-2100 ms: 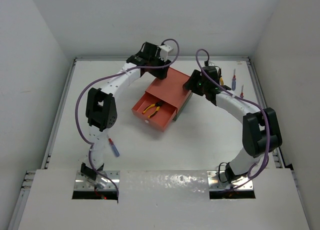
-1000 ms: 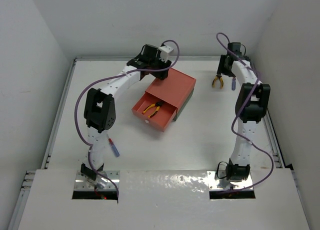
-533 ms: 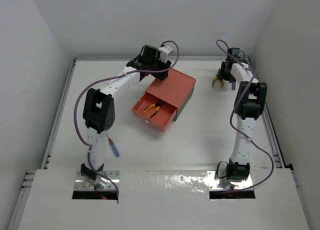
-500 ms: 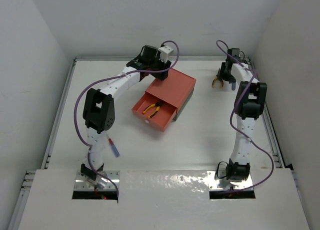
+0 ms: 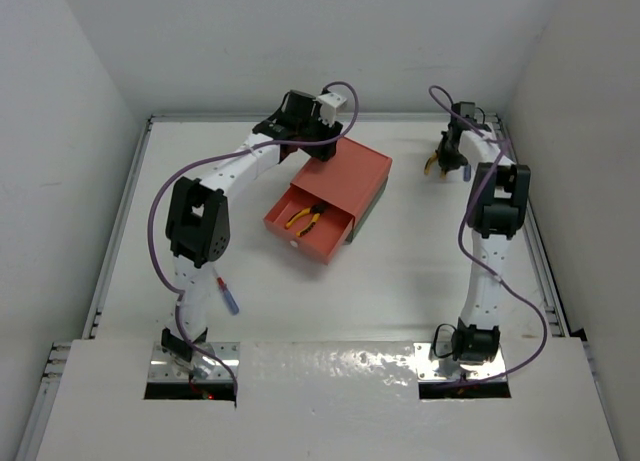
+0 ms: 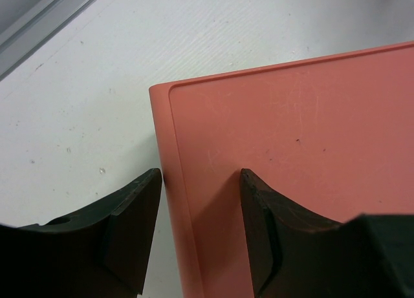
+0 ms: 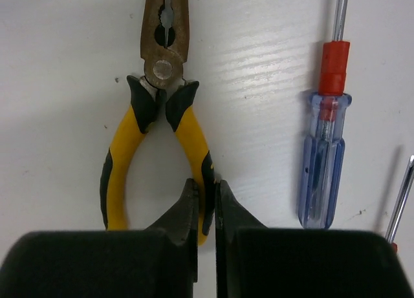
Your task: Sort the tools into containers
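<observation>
One handle of pliers (image 7: pixel 161 70) pinched tight in R gripper (image 7: pixel 206 189), screwdriver (image 7: pixel 323 162) just beside, L gripper (image 6: pixel 199 178) w/ fingers spread astride salmon box (image 6: pixel 291 149) edge

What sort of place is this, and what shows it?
Probably a robotics test cell: a white walled-in table, left arm and right arm bolted at its near edge, pliers and a screwdriver laid out near a drawer box.

Narrow bare table (image 7: pixel 259 117) strip between pliers (image 7: pixel 162 72) and blue-handled screwdriver (image 7: pixel 322 169), second screwdriver (image 7: pixel 402 188) just beside on right
</observation>
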Available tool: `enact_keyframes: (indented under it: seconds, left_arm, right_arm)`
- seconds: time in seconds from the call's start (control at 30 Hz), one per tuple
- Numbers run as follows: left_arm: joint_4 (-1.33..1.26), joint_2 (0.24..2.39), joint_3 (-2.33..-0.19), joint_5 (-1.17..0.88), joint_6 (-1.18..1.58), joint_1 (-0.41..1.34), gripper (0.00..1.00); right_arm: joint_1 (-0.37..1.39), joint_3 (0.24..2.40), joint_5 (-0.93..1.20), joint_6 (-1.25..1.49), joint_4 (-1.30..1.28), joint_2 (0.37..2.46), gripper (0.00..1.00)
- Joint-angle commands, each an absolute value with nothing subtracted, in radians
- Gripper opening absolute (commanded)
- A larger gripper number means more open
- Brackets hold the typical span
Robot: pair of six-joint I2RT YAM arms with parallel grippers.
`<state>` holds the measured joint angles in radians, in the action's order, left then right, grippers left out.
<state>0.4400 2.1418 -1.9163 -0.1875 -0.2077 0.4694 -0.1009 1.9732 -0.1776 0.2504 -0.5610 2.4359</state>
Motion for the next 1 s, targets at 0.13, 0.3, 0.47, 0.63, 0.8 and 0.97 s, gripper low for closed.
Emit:
enact_keyframes:
  seconds: [0.13,0.3,0.47,0.63,0.8,0.97]
  left_arm:
    - [0.641,2.195,-1.882,-0.167,-0.230,0.483,0.49]
    - [0.640,2.215,-1.893,-0.160,-0.233,0.483,0.49]
    - [0.626,2.220,-1.894,-0.161,-0.238,0.483,0.49]
    - [0.617,2.230,-1.894,-0.158,-0.236,0.483,0.49]
    - [0.606,2.241,-1.896,-0.158,-0.229,0.483,0.49]
    - [0.601,2.250,-1.898,-0.147,-0.233,0.483,0.49]
  right_arm:
    - [-0.103,1.666,-0.086,0.261,-0.462,2.078,0.00]
    - [-0.103,1.323,-0.005,0.324,-0.367,1.734,0.00]
    - [-0.103,1.198,0.038,0.296,-0.432,1.574,0.00]
    - [-0.092,1.160,0.218,0.253,-0.517,1.393,0.00]
    - [0.032,1.203,0.232,0.215,-0.635,1.281,0.00]
    - [0.308,1.265,0.208,0.227,-0.736,1.308,0.00]
